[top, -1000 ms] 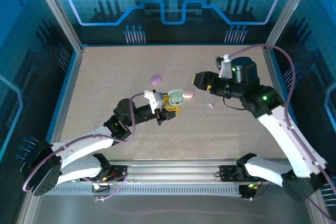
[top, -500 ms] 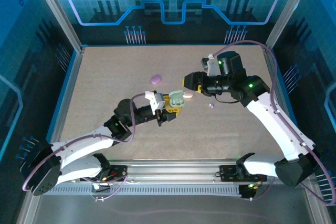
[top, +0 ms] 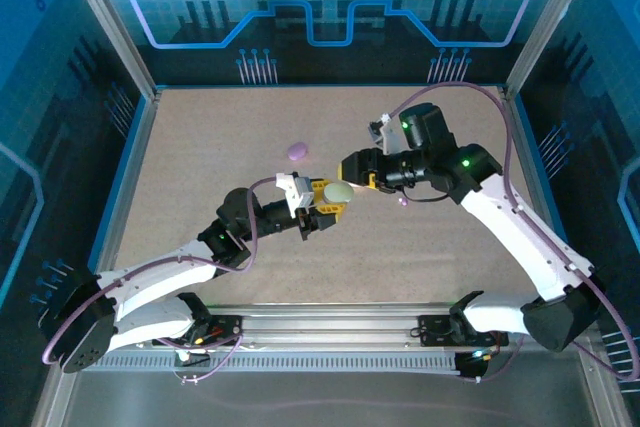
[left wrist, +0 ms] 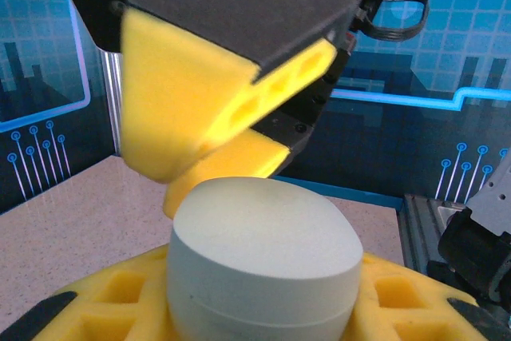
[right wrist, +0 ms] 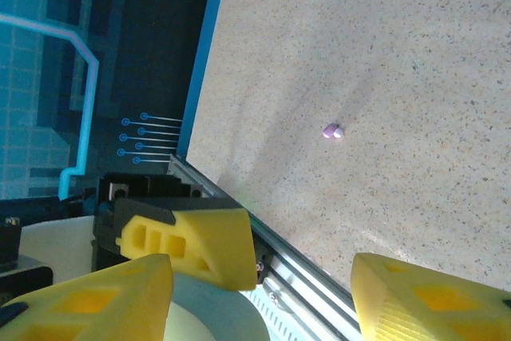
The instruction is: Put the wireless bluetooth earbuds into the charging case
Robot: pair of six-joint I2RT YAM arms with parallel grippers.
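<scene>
My left gripper (top: 327,204) is shut on a mint green charging case (top: 339,190) and holds it high above the table. In the left wrist view the case (left wrist: 263,253) sits between the yellow pads (left wrist: 399,301), lid down with a seam around it. My right gripper (top: 352,168) is open and hovers right at the case, one yellow finger (left wrist: 215,93) just above the lid. In the right wrist view the case (right wrist: 215,317) lies beside my right gripper's left finger (right wrist: 88,301). A purple earbud (top: 403,201) lies on the table to the right, and the right wrist view also shows this earbud (right wrist: 332,130).
A purple case (top: 297,150) lies on the table behind the grippers. Blue-edged walls (top: 125,157) enclose the speckled table (top: 220,137). A metal rail (top: 330,332) runs along the near edge.
My right gripper has swung left across the table and now reaches the mint case, covering the pink case it passed over. The left arm has stayed still.
</scene>
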